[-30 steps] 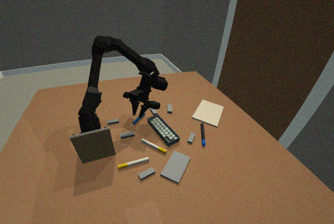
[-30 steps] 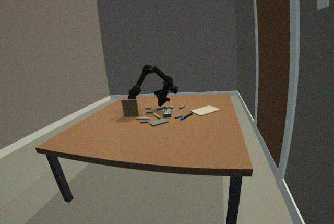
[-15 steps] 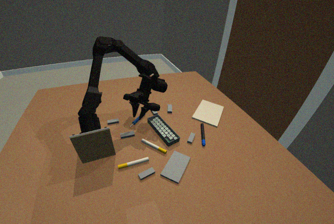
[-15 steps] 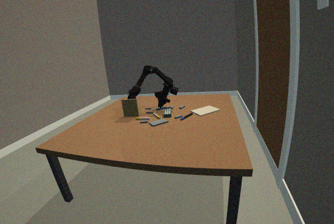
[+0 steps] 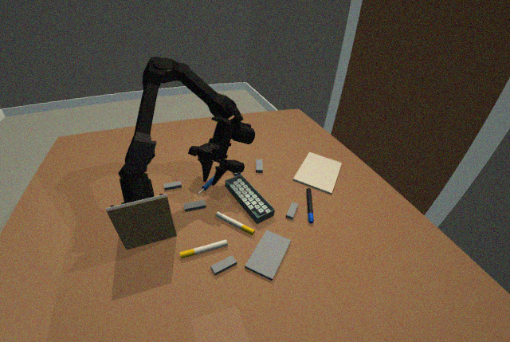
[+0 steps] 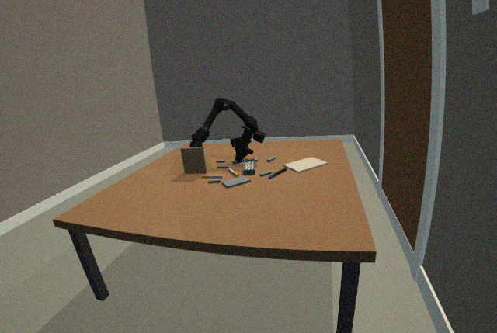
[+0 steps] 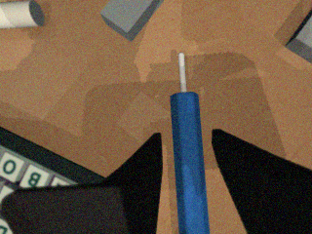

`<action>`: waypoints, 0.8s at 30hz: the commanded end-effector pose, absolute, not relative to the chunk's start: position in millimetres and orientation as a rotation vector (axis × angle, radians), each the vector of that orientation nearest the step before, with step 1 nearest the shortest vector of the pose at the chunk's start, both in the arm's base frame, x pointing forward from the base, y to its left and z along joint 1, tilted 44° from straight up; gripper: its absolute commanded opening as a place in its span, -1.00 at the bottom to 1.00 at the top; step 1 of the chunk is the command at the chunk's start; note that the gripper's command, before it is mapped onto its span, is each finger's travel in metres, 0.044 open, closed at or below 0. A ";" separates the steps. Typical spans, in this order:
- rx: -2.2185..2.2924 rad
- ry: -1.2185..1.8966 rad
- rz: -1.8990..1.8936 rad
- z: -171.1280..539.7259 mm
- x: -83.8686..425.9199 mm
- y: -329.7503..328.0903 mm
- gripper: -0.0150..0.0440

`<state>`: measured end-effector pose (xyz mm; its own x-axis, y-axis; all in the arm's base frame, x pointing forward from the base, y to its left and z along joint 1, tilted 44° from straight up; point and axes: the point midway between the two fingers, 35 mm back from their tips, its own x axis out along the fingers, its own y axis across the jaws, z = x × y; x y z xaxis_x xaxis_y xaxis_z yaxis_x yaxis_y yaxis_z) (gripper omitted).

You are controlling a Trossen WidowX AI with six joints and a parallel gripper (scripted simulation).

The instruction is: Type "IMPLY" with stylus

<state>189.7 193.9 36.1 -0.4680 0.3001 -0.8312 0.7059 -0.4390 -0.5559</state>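
Note:
The blue stylus (image 5: 209, 182) (image 7: 185, 114) lies on the desk beside the keyboard, its thin pale tip pointing away from my gripper in the wrist view. My gripper (image 5: 210, 182) (image 6: 238, 160) (image 7: 186, 137) is partly open and low over the stylus. Its black fingers stand on either side of the stylus, with a gap showing on both sides in the wrist view. The dark keyboard (image 5: 249, 198) (image 6: 248, 167) (image 7: 29, 148) with pale keys lies flat; in the wrist view a finger hides part of it at the lower left.
Several grey blocks (image 5: 194, 205) (image 7: 128, 17) lie around the keyboard. Two white-and-yellow markers (image 5: 234, 222) (image 5: 203, 248), a grey slab (image 5: 268, 254), a black-and-blue pen (image 5: 309, 204) and a cream pad (image 5: 318, 172) lie on the desk. An upright panel (image 5: 142, 222) stands near the arm's base.

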 end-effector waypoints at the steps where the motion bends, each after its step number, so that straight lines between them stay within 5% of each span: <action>1: 1.424 1.465 -1.989 33.6 188.7 196.9 0.02; 4: 1.424 1.465 -1.989 33.4 188.6 197.1 0.02; 11: 1.421 1.464 -1.984 34.3 189.1 195.7 -0.47; 24: 1.421 1.462 -1.984 50.6 193.4 180.1 -0.49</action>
<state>187.8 190.6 39.4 -0.4800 0.2943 -0.8264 0.7013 -0.4372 -0.5630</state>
